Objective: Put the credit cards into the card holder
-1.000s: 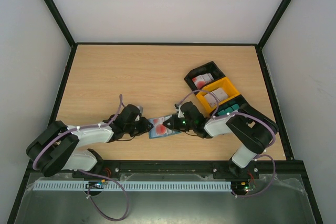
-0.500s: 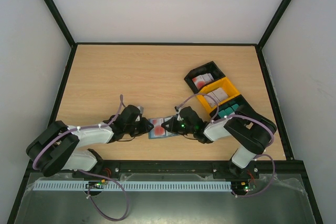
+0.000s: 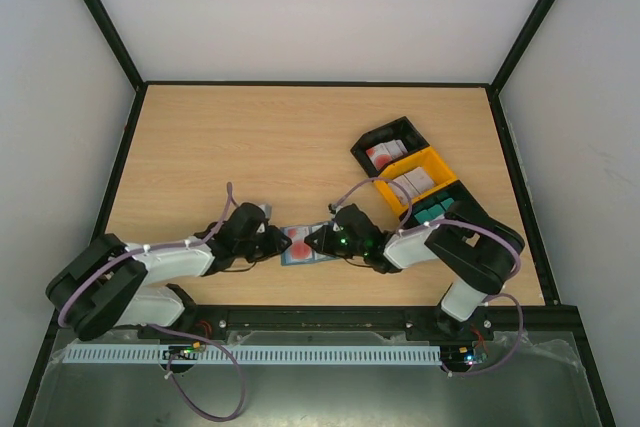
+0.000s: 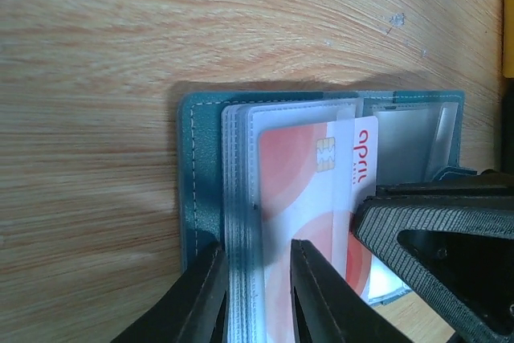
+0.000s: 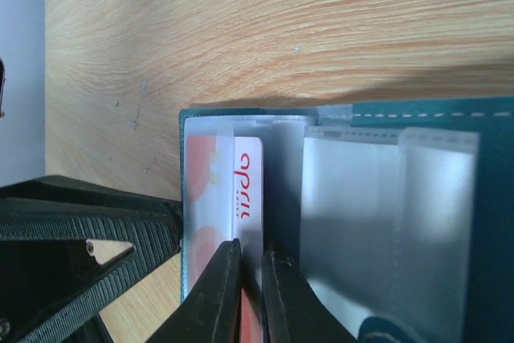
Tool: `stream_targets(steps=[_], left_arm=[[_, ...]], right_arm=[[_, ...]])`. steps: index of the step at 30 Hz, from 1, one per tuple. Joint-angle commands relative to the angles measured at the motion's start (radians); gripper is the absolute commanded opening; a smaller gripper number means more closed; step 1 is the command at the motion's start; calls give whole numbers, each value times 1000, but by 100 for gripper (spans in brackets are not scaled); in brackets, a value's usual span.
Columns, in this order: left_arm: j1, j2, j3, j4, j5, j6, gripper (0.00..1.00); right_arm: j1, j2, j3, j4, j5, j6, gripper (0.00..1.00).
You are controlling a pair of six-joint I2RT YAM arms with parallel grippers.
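The teal card holder [image 3: 300,244] lies open on the table between my two grippers. A white credit card [image 4: 309,174] with red marks sits mostly inside a clear sleeve, its end sticking out. The left gripper [image 4: 255,251] is partly open over the card holder's stack of sleeves at the stitched edge [image 4: 193,166]. In the right wrist view, the right gripper [image 5: 251,247] has its jaws almost together, tips resting on the exposed end of the credit card [image 5: 249,174]. The card holder's other half [image 5: 418,118] shows empty sleeves. From above, the left gripper [image 3: 278,242] and right gripper [image 3: 316,239] face each other.
A three-bin tray stands at the right: a black bin [image 3: 410,124] and a yellow bin [image 3: 447,169] each hold more cards, and another black bin with dark-green items [image 3: 432,212] is partly hidden behind the right arm. Black rails border the table.
The right gripper has slid a little leftward along the card holder with the card going deeper into the sleeve. Its jaws have parted very slightly. The left gripper has barely moved.
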Motion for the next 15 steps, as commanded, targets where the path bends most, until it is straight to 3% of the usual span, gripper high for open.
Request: stream_targets(steps=[1,9,12,15], left_arm=[[-12,-39,-21,-33,-9,-5,24],[-12,-91,-26,-38,-22,5,21],[-13,-91,-29,-27,-12,8,21],[-13,-91,-32,-18,-4,10,21]], right_arm=[[27,-41,41,-116,56,-34,12],[41,-167,94,-370,158,-89,31],[50,-163,110,-423,160,-99,29],[62,-142,130,-458,159,-105,19]])
